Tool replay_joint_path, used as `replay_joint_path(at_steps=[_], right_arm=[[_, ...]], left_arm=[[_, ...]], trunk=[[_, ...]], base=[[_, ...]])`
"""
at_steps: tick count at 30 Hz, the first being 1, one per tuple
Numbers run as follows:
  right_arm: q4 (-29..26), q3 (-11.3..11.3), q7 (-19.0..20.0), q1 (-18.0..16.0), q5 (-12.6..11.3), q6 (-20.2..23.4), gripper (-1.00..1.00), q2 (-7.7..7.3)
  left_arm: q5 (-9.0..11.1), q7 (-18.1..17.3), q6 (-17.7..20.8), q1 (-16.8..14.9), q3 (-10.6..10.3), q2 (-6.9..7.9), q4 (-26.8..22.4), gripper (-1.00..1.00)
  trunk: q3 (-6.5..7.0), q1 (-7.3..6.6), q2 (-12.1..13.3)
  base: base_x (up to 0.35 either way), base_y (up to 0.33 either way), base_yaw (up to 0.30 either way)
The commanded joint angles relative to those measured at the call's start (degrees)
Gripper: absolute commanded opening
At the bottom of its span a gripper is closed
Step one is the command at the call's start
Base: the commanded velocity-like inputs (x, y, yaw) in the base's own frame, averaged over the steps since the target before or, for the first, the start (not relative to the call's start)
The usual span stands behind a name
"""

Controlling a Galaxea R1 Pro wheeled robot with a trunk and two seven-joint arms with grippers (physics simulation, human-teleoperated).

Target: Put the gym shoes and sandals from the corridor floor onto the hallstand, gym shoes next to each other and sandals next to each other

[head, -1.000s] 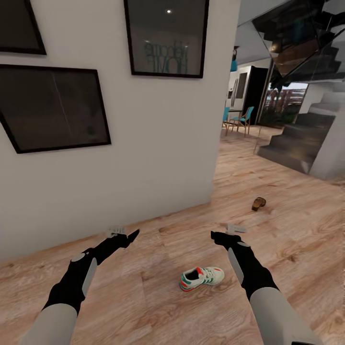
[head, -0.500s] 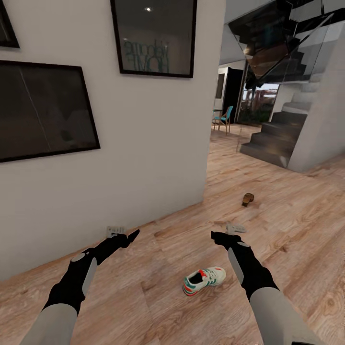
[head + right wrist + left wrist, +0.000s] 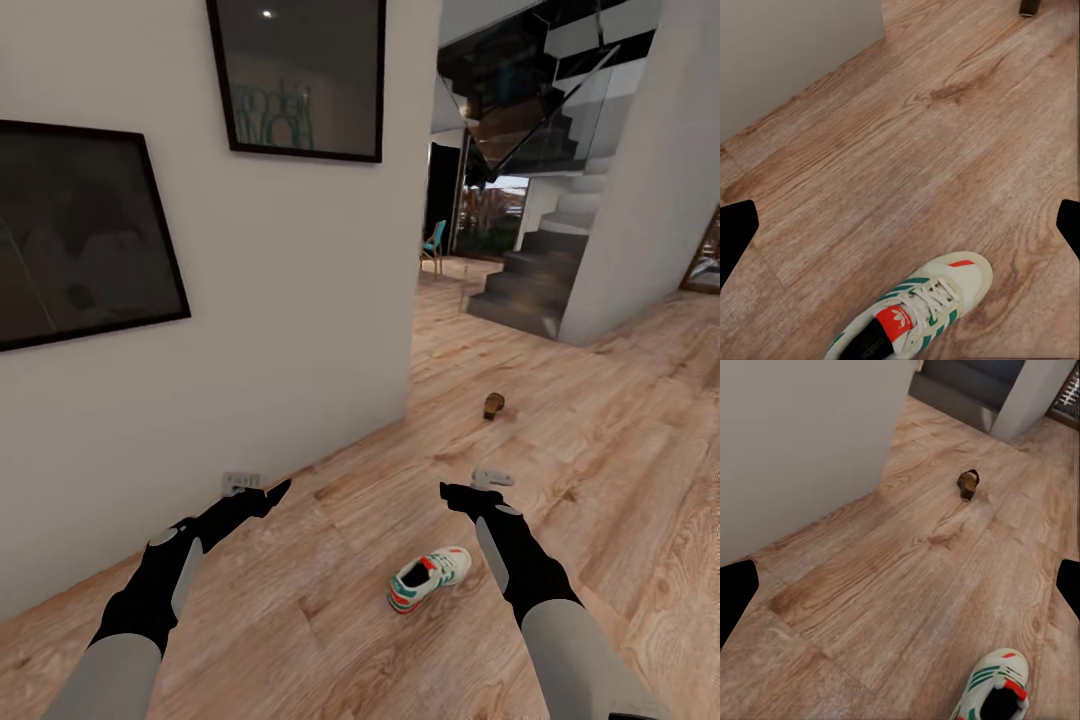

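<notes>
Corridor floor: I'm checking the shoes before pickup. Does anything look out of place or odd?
Yes. One gym shoe sits upright alone on the corridor floor between the arms, and one sandal lies well beyond it near the wall corner, standing upright. They're scattered singles, not pairs.

Grey forearms, black wrists, black pincer [image 3: 491,478] tips

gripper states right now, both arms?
Left gripper: open, holding nothing.
Right gripper: open, holding nothing.

Even bright render; soft, slightly blurry edges.
</notes>
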Motion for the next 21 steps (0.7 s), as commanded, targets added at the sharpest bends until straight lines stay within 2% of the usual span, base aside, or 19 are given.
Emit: replay_joint_path(at_steps=[1, 21], right_arm=[[-0.1, -0.1, -0.1, 0.0, -0.1, 0.3, 1.00, 0.06], [-0.1, -0.1, -0.1, -0.1, -0.1, 0.3, 1.00, 0.05]], left_arm=[[-0.2, -0.5, 0.5, 0.0, 0.3, -0.07, -0.1, 1.00], [-0.2, -0.5, 0.5, 0.0, 0.3, -0.07, -0.1, 1.00]], trunk=[[-0.06, 0.00, 0.0], [-0.06, 0.00, 0.0]], base=[[0.089, 0.308, -0.254], [0.116, 0.308, -0.254]])
